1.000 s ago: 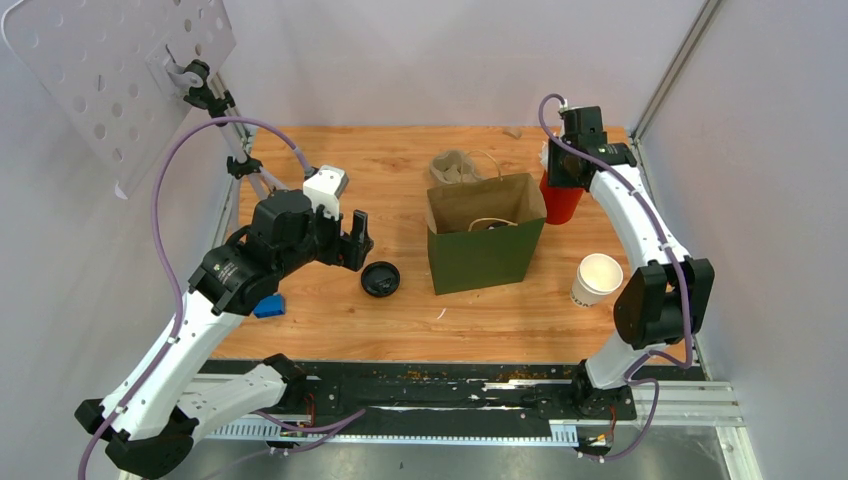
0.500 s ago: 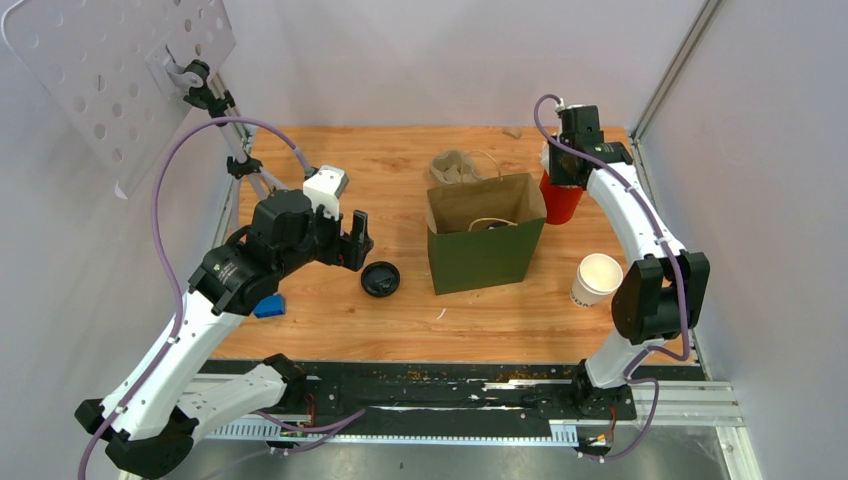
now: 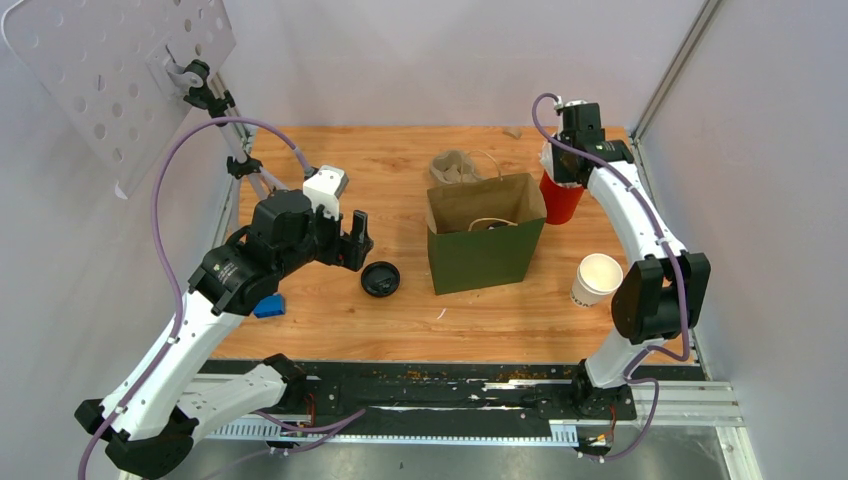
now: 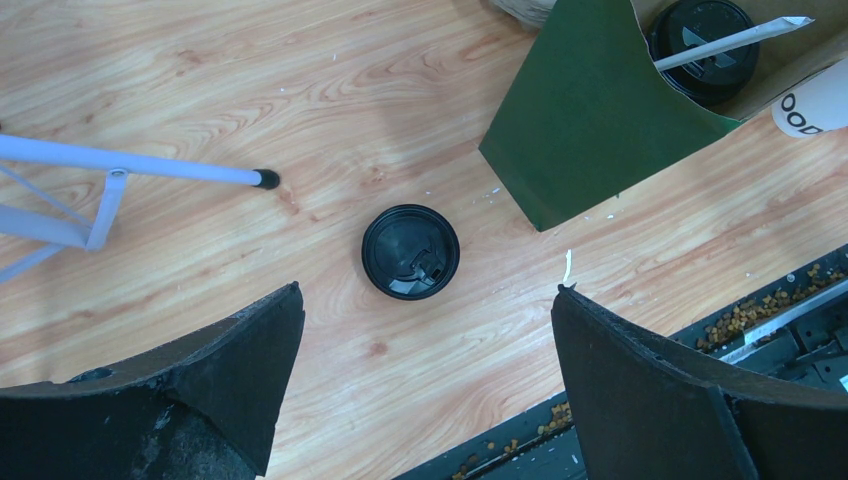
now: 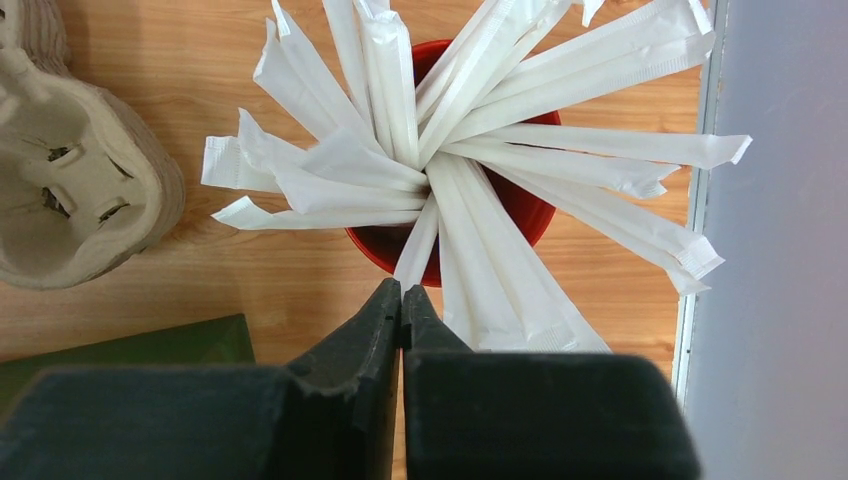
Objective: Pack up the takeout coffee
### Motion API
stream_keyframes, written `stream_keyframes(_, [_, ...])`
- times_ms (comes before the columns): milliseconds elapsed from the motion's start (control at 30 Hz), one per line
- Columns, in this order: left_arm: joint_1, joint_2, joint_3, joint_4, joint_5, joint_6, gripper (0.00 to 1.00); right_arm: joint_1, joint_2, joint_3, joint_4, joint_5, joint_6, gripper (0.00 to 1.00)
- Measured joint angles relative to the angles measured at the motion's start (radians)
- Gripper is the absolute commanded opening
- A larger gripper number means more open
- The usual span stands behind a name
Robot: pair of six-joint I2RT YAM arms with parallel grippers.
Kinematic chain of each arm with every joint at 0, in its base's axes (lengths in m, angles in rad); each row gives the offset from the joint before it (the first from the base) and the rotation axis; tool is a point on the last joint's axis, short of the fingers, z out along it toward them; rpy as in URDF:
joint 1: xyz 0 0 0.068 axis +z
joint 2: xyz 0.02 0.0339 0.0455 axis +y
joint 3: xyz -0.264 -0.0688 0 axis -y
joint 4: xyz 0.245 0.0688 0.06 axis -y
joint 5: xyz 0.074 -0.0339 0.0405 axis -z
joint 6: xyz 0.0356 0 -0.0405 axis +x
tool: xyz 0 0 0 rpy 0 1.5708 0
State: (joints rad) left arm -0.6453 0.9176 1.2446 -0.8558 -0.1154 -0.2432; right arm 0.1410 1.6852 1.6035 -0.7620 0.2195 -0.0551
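One takeout coffee (image 4: 700, 35), black lid on and a white stirrer across it, stands inside the open green paper bag (image 3: 485, 240). A second white cup (image 3: 597, 278) stands lidless at the right; in the left wrist view its printed side (image 4: 815, 100) shows. A loose black lid (image 4: 410, 251) lies on the wood left of the bag. My left gripper (image 4: 428, 290) hangs open just short of that lid, holding nothing. My right gripper (image 5: 401, 288) is above the red cup (image 5: 455, 215), shut with its tips pinching the end of a white stirrer (image 5: 418, 250).
A grey pulp cup carrier (image 3: 455, 165) lies behind the bag. The red cup (image 3: 560, 200) of stirrers stands close to the right wall rail. A small blue object (image 3: 268, 306) sits by the left arm. A white stand's leg (image 4: 130, 165) reaches onto the table at the left.
My right gripper has closed its jaws on a stirrer and its wrist has shifted slightly back over the red cup. The left arm has not moved.
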Motion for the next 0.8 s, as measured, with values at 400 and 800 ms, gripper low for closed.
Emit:
stream_keyframes(400, [0.0,0.0,0.0,0.0,0.001,0.0,1.0,0.0,-0.015,0.089,-0.11,-0.005,0.005,0.01])
stream_keyframes(800, [0.0,0.0,0.0,0.0,0.001,0.0,1.0,0.0,-0.168,0.255,-0.298,-0.013,0.042,0.01])
